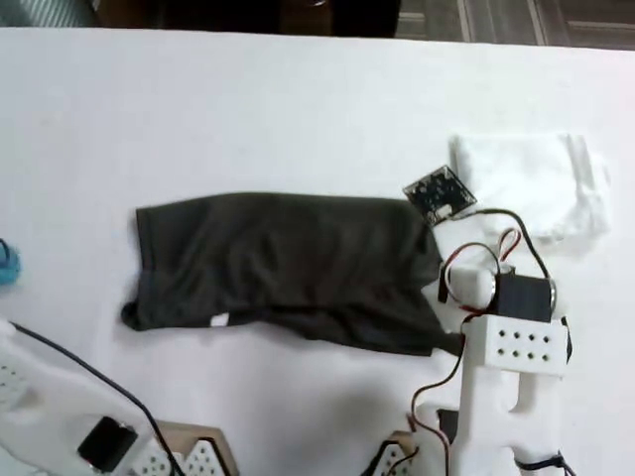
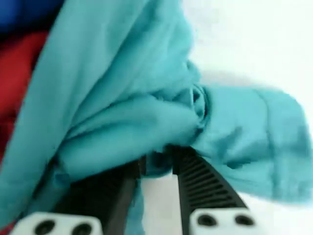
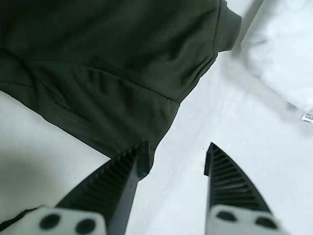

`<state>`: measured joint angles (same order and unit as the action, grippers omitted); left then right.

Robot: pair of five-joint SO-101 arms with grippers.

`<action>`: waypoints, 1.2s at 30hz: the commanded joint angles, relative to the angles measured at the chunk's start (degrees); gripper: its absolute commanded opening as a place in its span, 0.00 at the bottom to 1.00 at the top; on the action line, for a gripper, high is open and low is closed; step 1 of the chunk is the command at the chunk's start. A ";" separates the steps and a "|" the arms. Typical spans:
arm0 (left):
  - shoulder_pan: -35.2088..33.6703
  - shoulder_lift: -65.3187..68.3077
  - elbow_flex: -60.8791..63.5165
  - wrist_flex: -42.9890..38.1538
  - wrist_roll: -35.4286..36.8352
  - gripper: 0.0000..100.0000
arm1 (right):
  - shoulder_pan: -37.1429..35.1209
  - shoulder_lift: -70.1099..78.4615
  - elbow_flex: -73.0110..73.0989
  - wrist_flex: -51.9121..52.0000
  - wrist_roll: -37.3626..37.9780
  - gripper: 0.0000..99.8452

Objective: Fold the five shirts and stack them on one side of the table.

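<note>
Your left fingers point(image 2: 205, 186) sit close together, pinching a fold of the teal shirt point(image 2: 122, 98). It is bunched, so collar and sleeves are hard to make out. A red shirt point(image 2: 17, 73) and blue cloth point(image 2: 24, 10) beside it are cut off by the frame. Your right fingers point(image 3: 117, 181) are spread above the counter point(image 1: 298, 109), one over the hem of the dark shirt point(image 1: 288, 263), which lies mid-counter, partly folded. The folded white shirt point(image 1: 531, 183) sits just beside its far right corner. The small tag point(image 1: 219, 319) on the dark shirt and the white shirt's label point(image 3: 307, 116) are too small to read.
</note>
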<state>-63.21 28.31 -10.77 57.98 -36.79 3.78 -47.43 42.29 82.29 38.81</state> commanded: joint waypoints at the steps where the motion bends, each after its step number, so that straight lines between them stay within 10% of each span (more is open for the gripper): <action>1: 6.33 -0.53 -11.30 19.52 0.18 0.11 | -0.13 -1.01 -2.37 0.48 -0.44 0.19; 8: 20.92 -0.62 -27.74 44.84 1.05 0.11 | -0.40 -1.01 -2.46 -0.92 -0.44 0.19; 14: 28.13 -0.26 -26.07 44.22 10.64 0.03 | -0.57 -1.01 -2.46 -5.93 -10.73 0.02; 25: 46.24 0.53 -22.73 43.25 17.23 0.03 | -7.60 7.52 4.13 -26.77 -12.92 0.02; 36: 45.98 17.23 -23.25 32.53 17.32 0.03 | -9.63 26.59 3.25 -36.97 -12.92 0.02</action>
<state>-16.70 43.43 -33.36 93.14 -19.74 -5.63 -24.48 46.86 48.88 26.24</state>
